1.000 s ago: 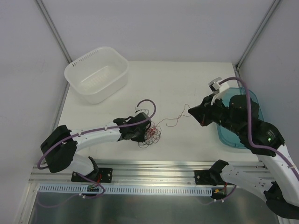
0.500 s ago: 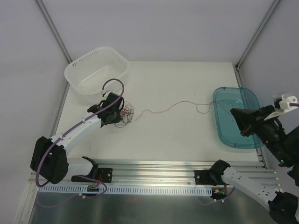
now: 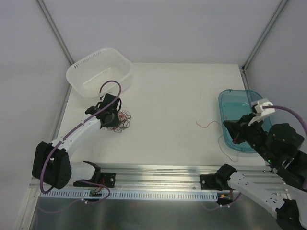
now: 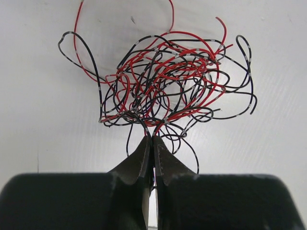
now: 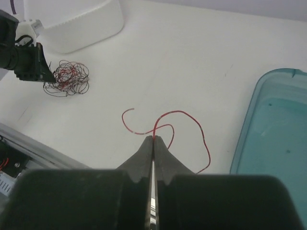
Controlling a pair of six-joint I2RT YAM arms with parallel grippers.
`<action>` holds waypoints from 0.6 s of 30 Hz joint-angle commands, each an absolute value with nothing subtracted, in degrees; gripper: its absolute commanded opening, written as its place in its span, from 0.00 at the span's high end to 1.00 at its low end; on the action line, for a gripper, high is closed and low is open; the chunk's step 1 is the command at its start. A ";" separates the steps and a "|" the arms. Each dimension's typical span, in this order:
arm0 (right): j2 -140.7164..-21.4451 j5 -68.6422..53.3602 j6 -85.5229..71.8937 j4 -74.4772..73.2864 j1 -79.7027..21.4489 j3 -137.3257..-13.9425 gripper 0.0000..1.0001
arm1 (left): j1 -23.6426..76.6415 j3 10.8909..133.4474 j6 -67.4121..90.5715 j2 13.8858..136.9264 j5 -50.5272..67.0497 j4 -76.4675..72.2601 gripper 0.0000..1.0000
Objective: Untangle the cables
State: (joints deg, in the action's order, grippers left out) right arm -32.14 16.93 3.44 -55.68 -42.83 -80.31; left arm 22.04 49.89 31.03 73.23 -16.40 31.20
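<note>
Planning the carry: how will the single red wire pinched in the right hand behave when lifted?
Probably floppy and very light: the red wire trails in loose loops from the right hand. Its curls look springy, so it may snag. It could slip easily, being hair-thin between shut tips.

You've got bright, even, diffuse light. Shadows on the white table [image 3: 182,96] soft and faint. Left wrist view: cables [image 4: 163,81] sharp, dark foreground slightly blurred.

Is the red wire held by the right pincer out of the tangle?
Out: red wire, pinched by right pincer, lies apart from tangle.
</note>
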 commanded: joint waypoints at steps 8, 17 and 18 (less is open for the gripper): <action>-36.65 12.39 2.02 -49.66 -42.71 -77.51 0.99 | 22.15 45.36 26.28 61.10 3.68 32.26 0.74; -45.78 15.03 3.69 -46.41 -42.72 -81.38 0.99 | 22.15 48.51 23.12 47.30 9.31 34.72 0.06; -46.40 14.94 3.87 -46.15 -42.71 -82.43 0.99 | 22.15 48.78 22.59 46.59 9.32 34.72 0.01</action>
State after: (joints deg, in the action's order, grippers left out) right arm -44.38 13.41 2.63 -49.93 -42.83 -78.87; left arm 22.06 45.78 25.36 49.34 6.04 33.85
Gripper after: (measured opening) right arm 0.012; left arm 0.952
